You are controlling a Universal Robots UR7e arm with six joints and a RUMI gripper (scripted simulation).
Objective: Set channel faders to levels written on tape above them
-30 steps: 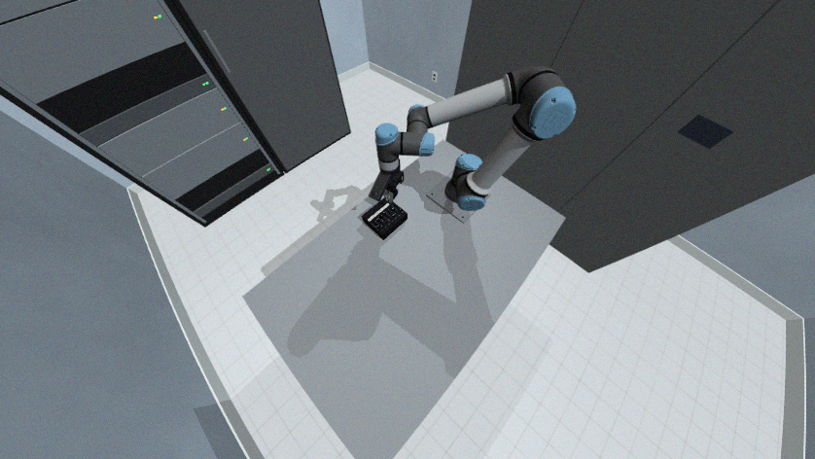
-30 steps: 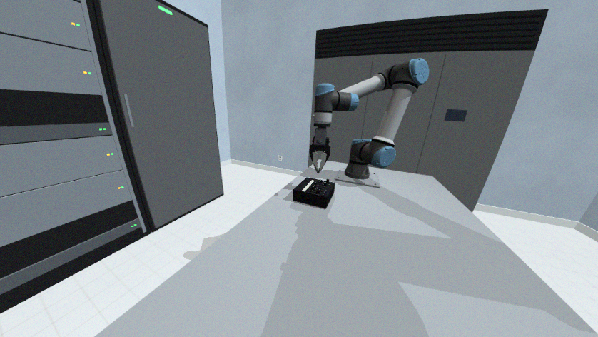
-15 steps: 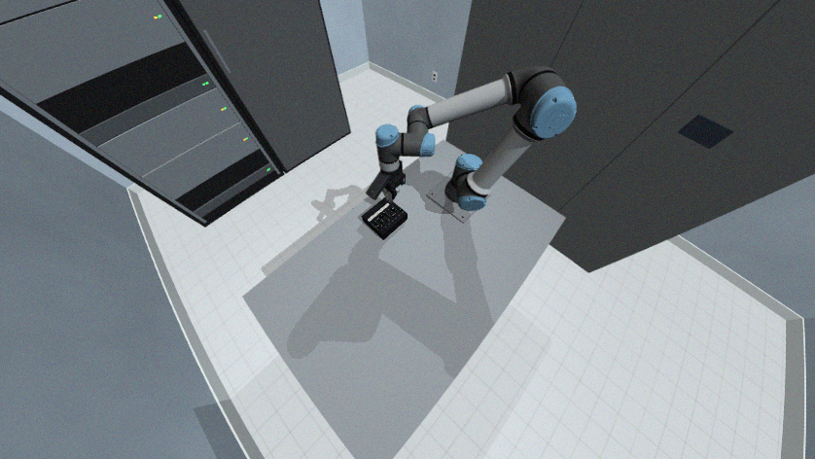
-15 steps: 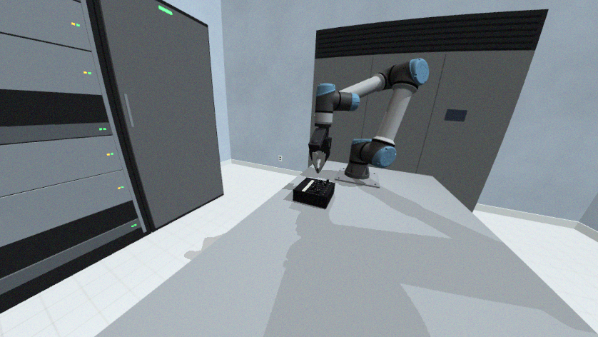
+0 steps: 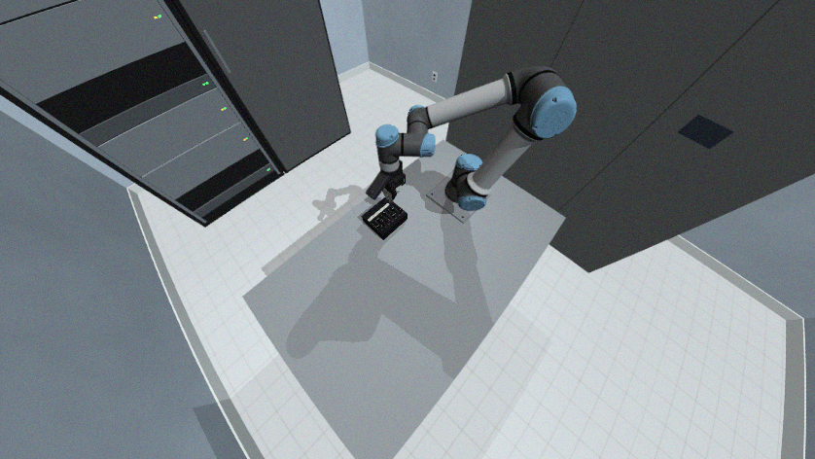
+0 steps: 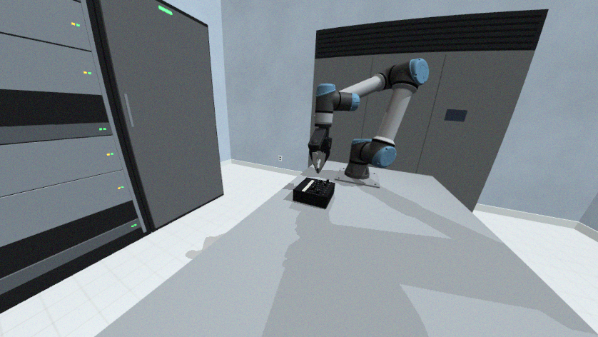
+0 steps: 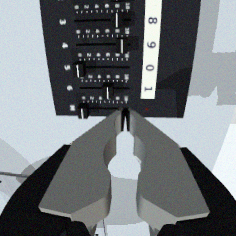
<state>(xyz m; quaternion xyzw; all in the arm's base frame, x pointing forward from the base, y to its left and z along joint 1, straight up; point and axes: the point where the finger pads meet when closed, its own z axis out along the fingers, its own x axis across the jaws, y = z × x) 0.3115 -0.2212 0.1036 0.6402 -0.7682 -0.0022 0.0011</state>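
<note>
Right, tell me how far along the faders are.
Done: fader 3, fader 4, fader 5 look matched to tape digits 8, 9, 0. In hand: the shut, empty gripper hovers by the master end. Left: fader 6 sits mid-scale against 1; channels 1–2 unseen.

In my wrist view the lighting desk [image 7: 120, 55] is cut off at the top edge, so the upper channels are out of sight. The tape [image 7: 151, 47] shows only some digits, which appear to read 8, 9, 0, 1. From the top view, fader positions are too small to tell.
</note>
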